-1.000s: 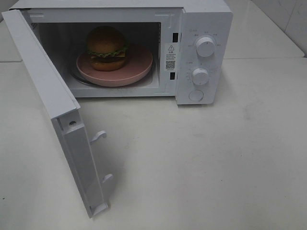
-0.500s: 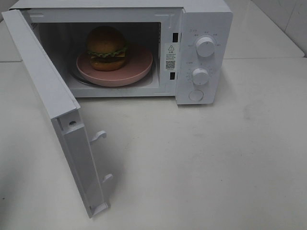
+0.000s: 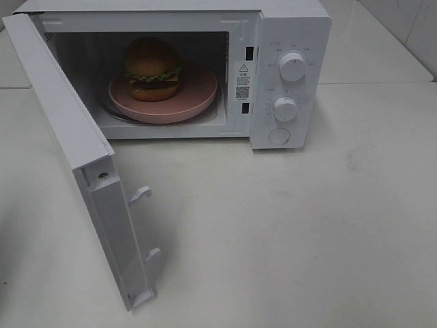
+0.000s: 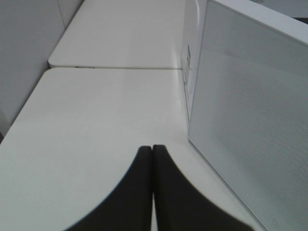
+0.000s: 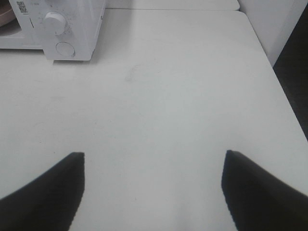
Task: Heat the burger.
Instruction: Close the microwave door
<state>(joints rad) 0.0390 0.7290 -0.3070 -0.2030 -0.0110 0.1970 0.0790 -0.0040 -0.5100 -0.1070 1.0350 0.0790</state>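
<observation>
From above, the burger [image 3: 151, 67] sits on a pink plate [image 3: 198, 92] inside the microwave [image 3: 293, 27]. Its door [image 3: 61, 116] stands swung wide open over the table [image 3: 307, 225].

Left wrist: the left gripper [image 4: 152, 147] has its fingers pressed together, holding nothing, just beside the door's outer face.

Right wrist: the right gripper [image 5: 154, 153] is spread wide and empty above the table, well apart from the microwave's knob [image 5: 54, 21].

A white microwave [image 3: 287, 68] stands at the back of the worktop [image 3: 293, 232]. Its door [image 3: 68, 130] swings wide open, jutting forward on the left like a wall, with two latch hooks [image 3: 140, 194] protruding. The cavity is open from the front, though a burger [image 3: 151, 67] on a pink plate [image 3: 198, 96] fills most of its floor.
</observation>
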